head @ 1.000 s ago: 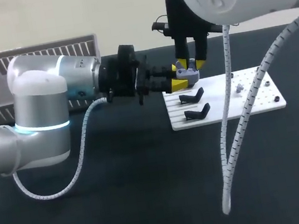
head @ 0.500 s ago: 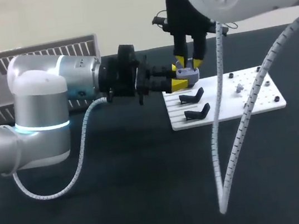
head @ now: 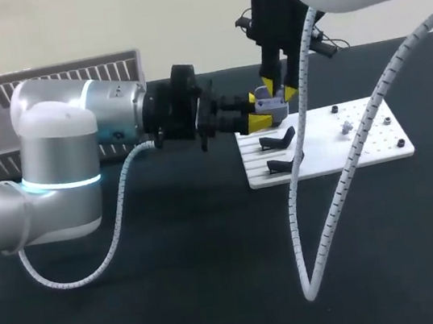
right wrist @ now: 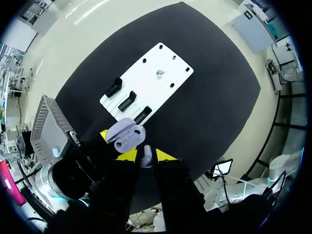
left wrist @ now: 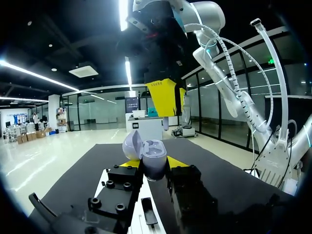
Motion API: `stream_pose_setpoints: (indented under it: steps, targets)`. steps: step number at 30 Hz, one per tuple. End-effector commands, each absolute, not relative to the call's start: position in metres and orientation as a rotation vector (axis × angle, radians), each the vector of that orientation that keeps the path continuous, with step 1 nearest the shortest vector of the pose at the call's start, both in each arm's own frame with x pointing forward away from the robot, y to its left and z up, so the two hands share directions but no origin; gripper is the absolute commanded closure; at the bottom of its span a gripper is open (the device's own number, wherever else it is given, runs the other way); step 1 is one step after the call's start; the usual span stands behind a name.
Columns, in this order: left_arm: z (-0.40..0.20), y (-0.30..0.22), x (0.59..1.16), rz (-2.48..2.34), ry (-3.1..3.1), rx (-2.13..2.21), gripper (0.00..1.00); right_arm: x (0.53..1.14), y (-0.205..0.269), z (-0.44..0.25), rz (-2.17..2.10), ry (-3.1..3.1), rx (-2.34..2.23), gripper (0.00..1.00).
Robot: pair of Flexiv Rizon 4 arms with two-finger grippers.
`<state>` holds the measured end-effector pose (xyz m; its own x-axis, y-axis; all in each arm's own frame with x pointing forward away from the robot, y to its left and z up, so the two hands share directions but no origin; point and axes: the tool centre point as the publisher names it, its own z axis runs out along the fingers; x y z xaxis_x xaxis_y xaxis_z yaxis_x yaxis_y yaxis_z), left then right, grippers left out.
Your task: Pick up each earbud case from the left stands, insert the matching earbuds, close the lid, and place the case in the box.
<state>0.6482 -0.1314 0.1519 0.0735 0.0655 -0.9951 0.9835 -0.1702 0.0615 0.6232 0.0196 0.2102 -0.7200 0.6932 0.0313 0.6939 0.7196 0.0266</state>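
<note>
**Held Open Above the Plate's Far Left Corner**

Clamped the lilac earbud case (head: 270, 106) in the left gripper (head: 258, 117), one yellow tip pressed to each side, just above the far left corner of the white plate (head: 365, 148). Showed the lid swung open and leaning back, with the inner sockets facing up (clearest from the left wrist camera). Reached in level from the left of the plate, with the fingers pointing toward it.

Hung the right gripper (head: 280, 89) straight down over that same corner of the plate, directly above the open case and just clear of it. Pinched a small lilac earbud (right wrist: 145, 157) between fingertips drawn almost together, touching it from both sides.

Stood three black stands (right wrist: 127, 101) in a row along the plate's left half, below the held case. Lay a second earbud (head: 346, 126) on the plate's perforated right half, well apart from both grippers.

Sat the grey slatted basket (head: 27, 96) well to the left of the plate, at the far edge of the black table (head: 188, 297) beneath it. Trailed the right arm's spiral-wrapped cable (head: 320, 203) across the plate's near side, looping low over the table.
</note>
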Motion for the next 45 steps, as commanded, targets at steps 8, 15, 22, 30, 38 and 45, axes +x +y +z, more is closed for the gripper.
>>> stream_pose_setpoints:
  steps: [8,15,22,30,38,45]
  targets:
    - [0.152,-0.132,0.649,-1.247,1.126,1.42,1.0,0.638,0.025,0.208,0.032,-2.883,-1.217,1.0]
    - [0.152,-0.132,0.649,-1.247,1.126,1.42,1.0,0.642,0.026,0.207,0.048,-2.88,-1.221,1.0]
    - [0.152,-0.132,0.649,-1.247,1.126,1.42,1.0,0.644,0.026,0.203,0.049,-2.864,-1.234,1.0]
    - [0.152,-0.132,0.649,-1.247,1.126,1.42,1.0,0.643,0.025,0.2,0.053,-2.842,-1.247,1.0]
    - [0.152,-0.132,0.649,-1.247,1.126,1.42,1.0,0.642,0.022,0.198,0.053,-2.828,-1.258,1.0]
    - [0.152,-0.132,0.649,-1.247,1.126,1.42,1.0,0.644,0.019,0.195,0.053,-2.826,-1.261,1.0]
